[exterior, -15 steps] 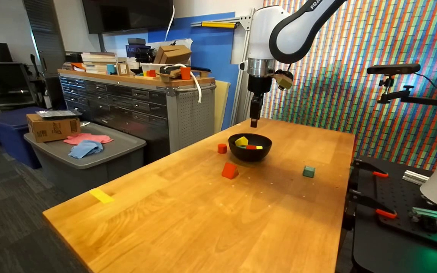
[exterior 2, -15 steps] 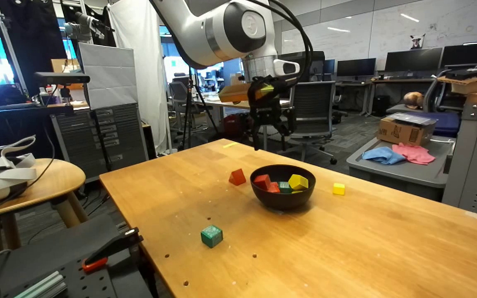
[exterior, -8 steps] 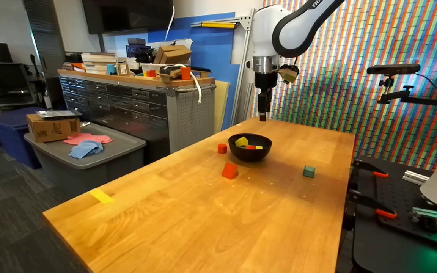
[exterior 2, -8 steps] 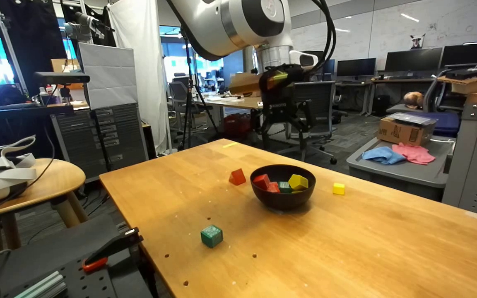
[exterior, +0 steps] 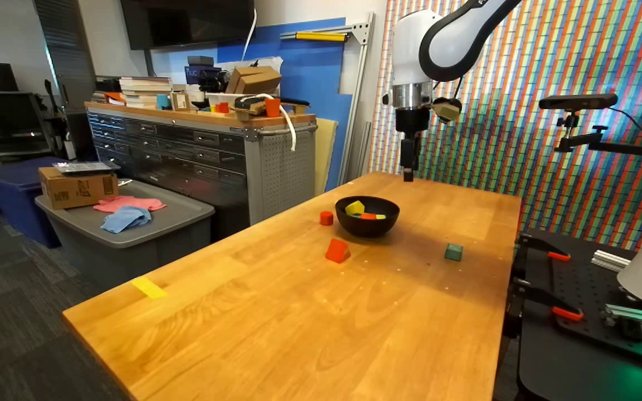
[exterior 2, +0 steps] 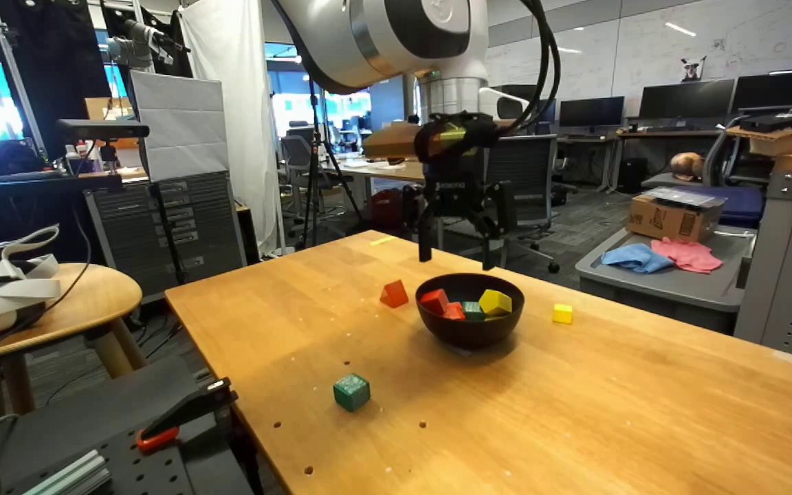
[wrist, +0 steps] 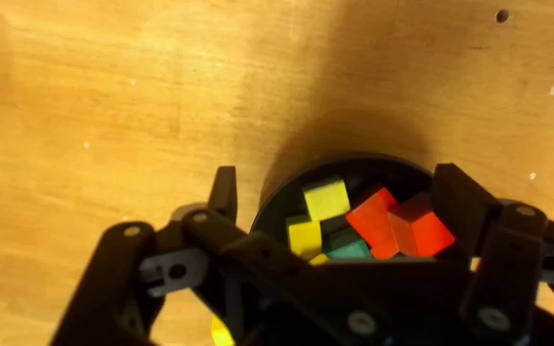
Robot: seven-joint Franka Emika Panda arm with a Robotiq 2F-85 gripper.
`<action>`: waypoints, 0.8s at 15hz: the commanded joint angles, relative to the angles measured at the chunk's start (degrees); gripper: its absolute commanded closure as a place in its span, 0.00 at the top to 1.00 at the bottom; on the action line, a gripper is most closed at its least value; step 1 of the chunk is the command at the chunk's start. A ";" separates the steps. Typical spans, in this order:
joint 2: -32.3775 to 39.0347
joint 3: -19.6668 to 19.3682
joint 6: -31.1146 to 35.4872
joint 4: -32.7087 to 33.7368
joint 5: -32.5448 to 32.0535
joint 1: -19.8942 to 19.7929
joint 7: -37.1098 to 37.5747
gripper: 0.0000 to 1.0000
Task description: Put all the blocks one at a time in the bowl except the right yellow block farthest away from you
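Black, the bowl corrals several blocks below our parted, empty pincer; in an exterior view, a red wedge and green cube lie left, a yellow cube right, we think purposely spared.

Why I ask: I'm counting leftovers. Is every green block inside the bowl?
No, in both exterior views a green block rests on the tabletop, apart from the bowl.

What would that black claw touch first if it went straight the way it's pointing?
The open gripper points down, so probably the tabletop just beside the bowl. Depth is hard to judge here, so it might clip the bowl instead.
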 commanded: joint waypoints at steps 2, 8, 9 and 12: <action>-2.88 1.86 5.14 -10.79 11.63 -5.85 -13.87 1.00; -5.04 4.60 23.50 -24.79 32.25 -8.66 -30.42 1.00; -5.21 6.22 27.78 -26.76 37.02 -7.94 -32.14 1.00; 0.60 10.31 39.92 -25.06 45.49 -4.00 -34.78 1.00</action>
